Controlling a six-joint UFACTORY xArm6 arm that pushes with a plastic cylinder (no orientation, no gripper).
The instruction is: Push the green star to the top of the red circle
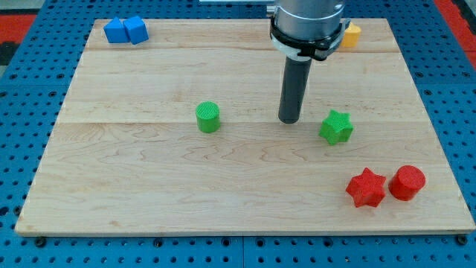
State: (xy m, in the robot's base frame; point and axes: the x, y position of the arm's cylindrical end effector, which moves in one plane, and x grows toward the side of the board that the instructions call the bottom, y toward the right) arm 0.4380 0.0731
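Green star [336, 127] sits just right of my tip [289, 120].

— What does the arm look like from here?

— Only its end shows. At the view's top sits a broad round housing [306, 18], grey metal with a dull sheen, cut off by the frame edge.

— Anything around it?

— A black ring [303, 43] wraps its lower rim, with a thin pale band beneath it.

— And below?

— A straight dark rod [294, 85], cylindrical, matte charcoal, narrower than the housing. My tip [289, 120] is its blunt, flat lower end, the same dark colour.
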